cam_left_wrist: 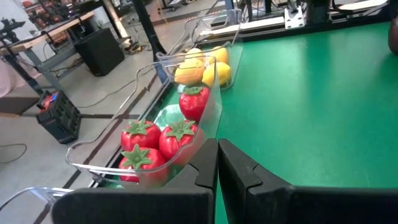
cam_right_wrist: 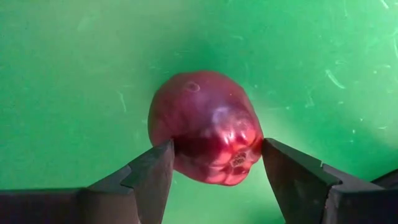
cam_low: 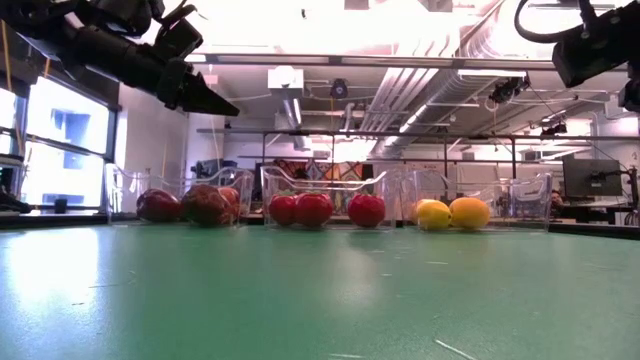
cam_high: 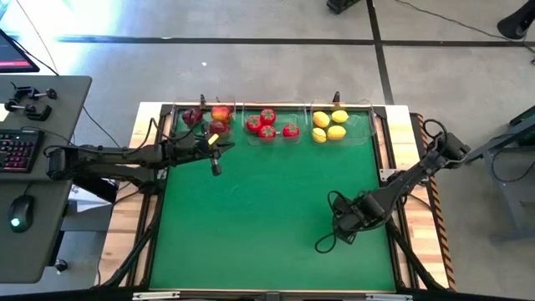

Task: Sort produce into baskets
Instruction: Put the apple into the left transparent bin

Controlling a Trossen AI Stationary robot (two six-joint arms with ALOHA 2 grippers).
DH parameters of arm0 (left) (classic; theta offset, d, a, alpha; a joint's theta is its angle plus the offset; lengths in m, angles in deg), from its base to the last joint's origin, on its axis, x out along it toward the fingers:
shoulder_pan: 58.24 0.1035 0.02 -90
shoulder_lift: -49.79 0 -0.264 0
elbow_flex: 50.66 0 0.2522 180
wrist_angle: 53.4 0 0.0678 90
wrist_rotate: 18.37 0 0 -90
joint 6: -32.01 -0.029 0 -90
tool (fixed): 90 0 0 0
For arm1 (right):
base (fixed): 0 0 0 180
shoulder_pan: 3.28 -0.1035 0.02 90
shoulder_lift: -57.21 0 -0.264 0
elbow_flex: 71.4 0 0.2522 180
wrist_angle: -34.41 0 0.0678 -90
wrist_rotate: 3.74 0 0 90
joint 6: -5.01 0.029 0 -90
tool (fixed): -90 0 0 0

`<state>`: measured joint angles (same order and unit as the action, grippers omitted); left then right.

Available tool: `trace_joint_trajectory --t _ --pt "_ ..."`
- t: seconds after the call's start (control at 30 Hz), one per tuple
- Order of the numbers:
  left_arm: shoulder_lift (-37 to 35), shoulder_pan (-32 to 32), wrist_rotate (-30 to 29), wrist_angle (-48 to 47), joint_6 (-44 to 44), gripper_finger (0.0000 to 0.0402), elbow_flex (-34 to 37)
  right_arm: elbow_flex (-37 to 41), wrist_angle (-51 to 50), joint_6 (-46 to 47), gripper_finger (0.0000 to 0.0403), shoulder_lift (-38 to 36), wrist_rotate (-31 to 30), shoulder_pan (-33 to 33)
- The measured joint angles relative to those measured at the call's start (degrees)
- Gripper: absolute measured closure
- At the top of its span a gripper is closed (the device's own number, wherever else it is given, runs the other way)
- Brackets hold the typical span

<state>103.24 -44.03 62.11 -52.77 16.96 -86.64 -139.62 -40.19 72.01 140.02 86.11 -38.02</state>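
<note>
Right end effector (cam_right_wrist: 211,165): it is over the green mat (cam_high: 267,217) in the right front part of the bench, looking down; its two fingers (cam_right_wrist: 152,171) stand on both sides of a dark red apple (cam_right_wrist: 205,127) and are still part open, not yet clamped on it
Dark red apple: it sits between the right fingers, with the mat under it; if it touches the mat or is lifted, I cannot tell
Left end effector (cam_high: 216,167): it is above the mat, just in front of the left basket (cam_high: 207,109); the two fingers (cam_left_wrist: 202,165) are pressed together and hold nothing
Left basket: a clear bin at the far edge of the mat; it contains dark red and red-orange apples (cam_high: 220,114)
Middle basket (cam_high: 272,109): a clear bin beside the left one; it contains four bright red fruits with green tops (cam_left_wrist: 180,138)
Right basket (cam_high: 343,109): a clear bin at the far right of the row; it contains yellow lemons (cam_high: 328,127), four as far as I can count
Row of baskets: the three bins stand side by side along the far edge of the mat, well apart from the right end effector
Low view: the fruits show through the clear walls, dark red at the left, bright red in the middle, yellow at the right
Bench (cam_high: 146,125): wood edges show around the mat
Beside the bench: a grey desk (cam_high: 50,167) with a keyboard (cam_high: 18,150) and a mouse (cam_high: 21,211)
</note>
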Motion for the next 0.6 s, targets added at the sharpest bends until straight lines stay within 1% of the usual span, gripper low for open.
trace_joint_trajectory --t 0.3,0.47,0.6 --pt "0.0 0.0 0.0 0.0 0.0 0.0402 0.0 -2.3 -0.4 0.1 0.0166 0.0 -0.9 0.0" --pt "0.0 0.0 0.0 0.0 0.1 0.0401 0.0 -2.4 -0.4 2.6 0.0166 0.0 -1.3 0.8" --pt "0.0 0.0 0.0 0.0 0.1 0.0401 0.0 -2.4 0.5 3.5 0.0152 0.0 -0.2 2.0"
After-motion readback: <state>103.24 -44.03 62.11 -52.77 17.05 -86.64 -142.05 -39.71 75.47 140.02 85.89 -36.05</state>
